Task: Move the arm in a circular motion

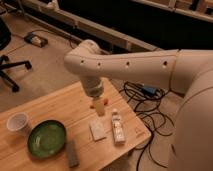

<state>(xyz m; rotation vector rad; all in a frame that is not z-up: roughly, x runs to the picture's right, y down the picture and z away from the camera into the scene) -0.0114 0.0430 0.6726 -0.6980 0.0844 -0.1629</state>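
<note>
The arm (135, 65) is a thick cream-white tube with small dark holes, reaching from the right across to the middle of the view, where it bends down at an elbow (85, 57). Its wrist hangs over the wooden table (55, 107). The gripper (100, 107) is the small pale yellowish tip at its lower end, well above the table top near the table's far right part. A small red object (92, 105) appears right beside the tip.
On the table lie a green bowl (46, 138), a white cup (18, 122), a pale packet (97, 129), a small white bottle (117, 128) and a grey bar (72, 153). Cables (145, 100) lie on the floor at right; an office chair (7, 55) stands at left.
</note>
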